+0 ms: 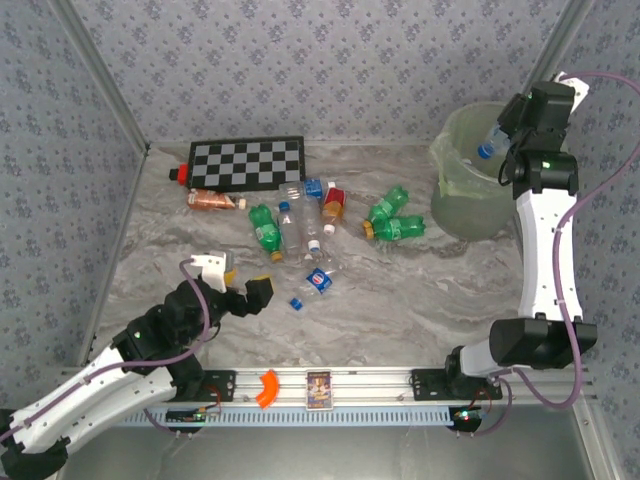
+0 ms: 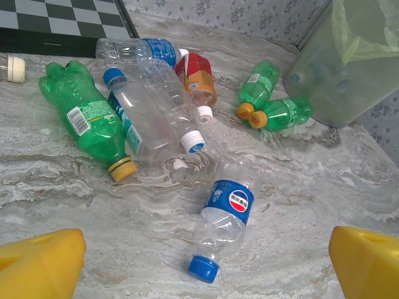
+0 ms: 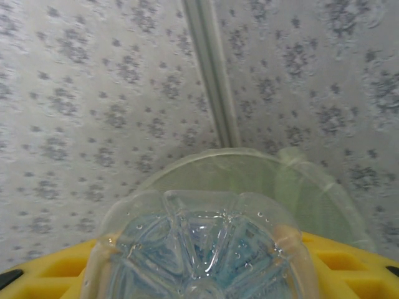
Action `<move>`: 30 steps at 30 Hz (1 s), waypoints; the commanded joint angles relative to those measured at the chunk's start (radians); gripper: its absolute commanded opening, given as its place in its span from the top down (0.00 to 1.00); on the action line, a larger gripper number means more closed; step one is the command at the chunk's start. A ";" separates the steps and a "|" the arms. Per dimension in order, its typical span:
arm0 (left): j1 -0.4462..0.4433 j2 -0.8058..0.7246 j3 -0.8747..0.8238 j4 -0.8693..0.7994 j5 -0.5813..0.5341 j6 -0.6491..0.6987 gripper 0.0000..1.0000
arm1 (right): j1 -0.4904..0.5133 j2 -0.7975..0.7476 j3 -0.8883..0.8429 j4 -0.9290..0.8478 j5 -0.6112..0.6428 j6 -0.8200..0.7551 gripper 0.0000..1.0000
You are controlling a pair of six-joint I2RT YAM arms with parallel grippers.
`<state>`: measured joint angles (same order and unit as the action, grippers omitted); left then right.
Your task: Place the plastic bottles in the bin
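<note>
Marbled tabletop (image 1: 420,300). Right pincer (image 1: 503,128) clenched around light, crushable clear bottle (image 1: 492,142), bin (image 1: 460,215) beneath; left pincer (image 1: 240,282) released, slick Pepsi bottle (image 2: 227,208) just ahead, best grasped mid-body.

place: robot test booth | evidence: patterned wall panels (image 1: 300,60), marble-print tabletop (image 1: 420,300), aluminium mounting rail (image 1: 380,384)

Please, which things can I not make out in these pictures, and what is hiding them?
Inside of the bin: top view, the right arm covers part of the opening; the cloudy wall blurs the rest.
Bin's rim: left wrist view, cut off by the top edge.
Label and cap of the held bottle: right wrist view, its own base hides them.
Orange-brown bottle: left wrist view, cut off by the left edge past its cap.
</note>
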<state>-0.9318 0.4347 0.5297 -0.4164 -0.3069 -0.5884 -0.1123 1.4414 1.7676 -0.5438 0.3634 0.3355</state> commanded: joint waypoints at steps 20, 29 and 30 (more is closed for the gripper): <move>-0.002 -0.034 -0.026 -0.001 0.000 -0.036 0.00 | -0.015 0.177 0.017 -0.113 0.028 -0.123 0.36; -0.002 -0.033 -0.032 -0.001 -0.008 -0.042 0.00 | -0.008 0.152 0.029 -0.126 0.022 -0.105 0.00; -0.002 -0.031 -0.034 0.002 -0.009 -0.041 0.00 | -0.001 0.145 0.030 -0.126 0.016 -0.105 0.00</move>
<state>-0.9318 0.4114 0.4995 -0.4194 -0.3069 -0.6228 -0.1200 1.6176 1.7607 -0.6552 0.3958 0.2199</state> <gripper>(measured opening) 0.997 0.995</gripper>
